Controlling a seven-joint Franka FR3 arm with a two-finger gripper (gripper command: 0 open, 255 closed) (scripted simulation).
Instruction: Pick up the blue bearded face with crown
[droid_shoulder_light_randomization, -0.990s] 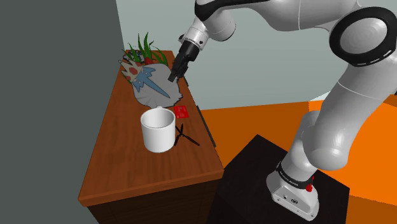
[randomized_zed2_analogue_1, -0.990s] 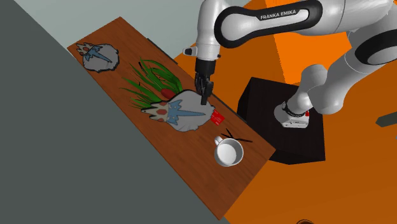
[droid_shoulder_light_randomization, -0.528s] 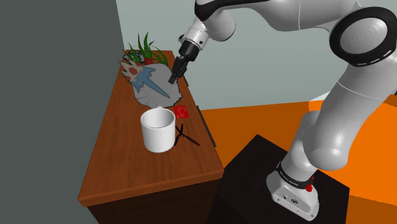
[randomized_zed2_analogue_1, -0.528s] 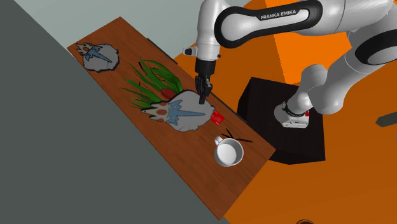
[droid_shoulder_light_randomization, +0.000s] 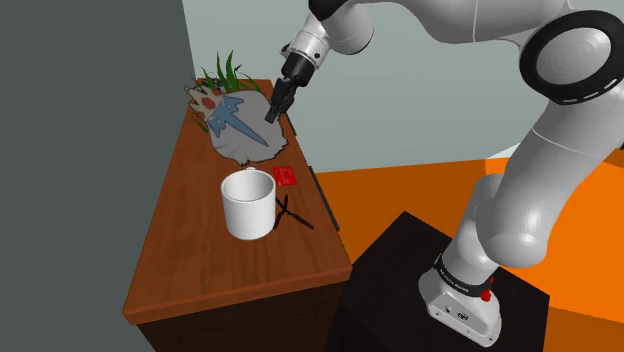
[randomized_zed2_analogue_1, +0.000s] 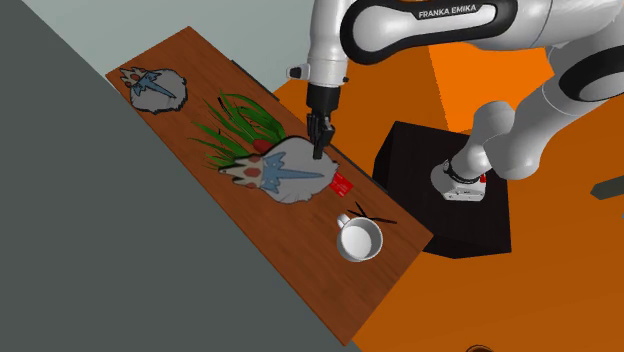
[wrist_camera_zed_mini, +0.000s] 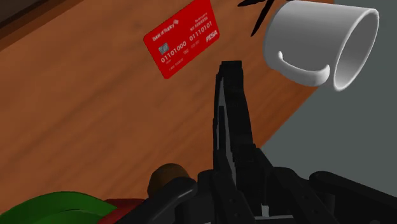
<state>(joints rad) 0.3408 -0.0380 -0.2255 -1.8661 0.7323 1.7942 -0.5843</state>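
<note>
Two grey plaques with blue faces show on the wooden tabletop (randomized_zed2_analogue_1: 290, 250); the smaller plaque (randomized_zed2_analogue_1: 152, 87) lies at the far end, well apart from the arm; the larger one, the blue bearded face (droid_shoulder_light_randomization: 235, 125), sits near the middle, just beside the green plant (droid_shoulder_light_randomization: 225, 72). Its pointed blue beard runs toward the gripper (droid_shoulder_light_randomization: 272, 110), and red-brown marks sit at its head end. The jaws are pinched narrow on the rim of that plaque; in the wrist view the two black fingers stand almost together with a thin grey sliver clasped between them. Whether the plaque's far edge touches the wood I cannot tell. The arm's upper link bears "FRANKA EMIKA" in white capitals in the second exterior view. Beyond the fingertips lies a red card (wrist_camera_zed_mini: 183, 38), printed in white with rows of noughts and ones and a mark that reads like "PISA"; the small line above the digits is too fine to read. A white mug (droid_shoulder_light_randomization: 248, 203) stands upright near the card; a black crossed object (droid_shoulder_light_randomization: 292, 214) lies just beside the mug.
</note>
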